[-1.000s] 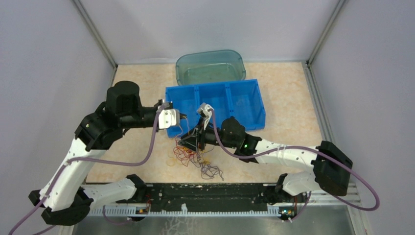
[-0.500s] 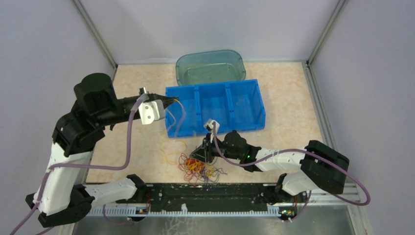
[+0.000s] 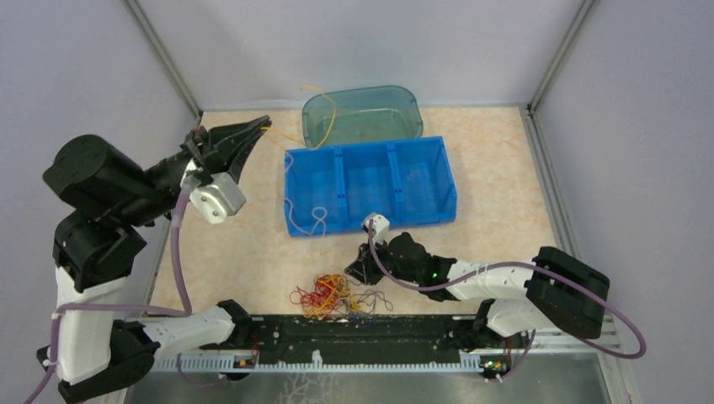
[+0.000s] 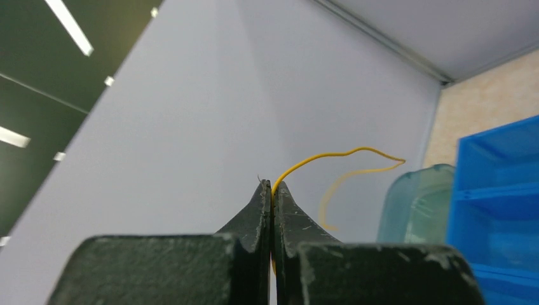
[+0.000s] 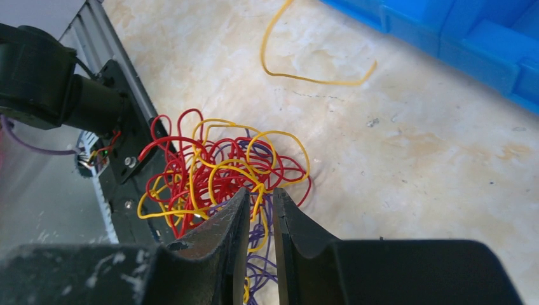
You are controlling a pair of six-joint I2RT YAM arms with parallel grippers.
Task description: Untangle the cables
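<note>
High at the far left of the workspace, the left gripper is clamped on a single yellow strand. The jaws meet flush, and the strand leaves the tips and arcs toward the green translucent tub. The pinch sits at the very tips, so a jerk could probably pull the strand free. Its loose end could then fall outside the tub or drape across the blue three-compartment bin.

Low at the near side, the right gripper hovers just above the clump of cables. Its jaws stand slightly apart with a narrow gap. Purple and yellow loops show through the gap, and nothing appears pinched. Closing here would likely catch several loops at once, and a lift would then drag the whole clump instead of freeing one strand.

The clump of cables lies on the table at its near edge. Some red and yellow loops overlap the black base rail, so a pull toward the rail could snag them on its screws.

The clump is a knot of thin red, yellow and purple loops, tightly interlaced at the centre and looser at the rim. The tail of the left gripper's yellow strand hangs apart from it, near the bin.
</note>
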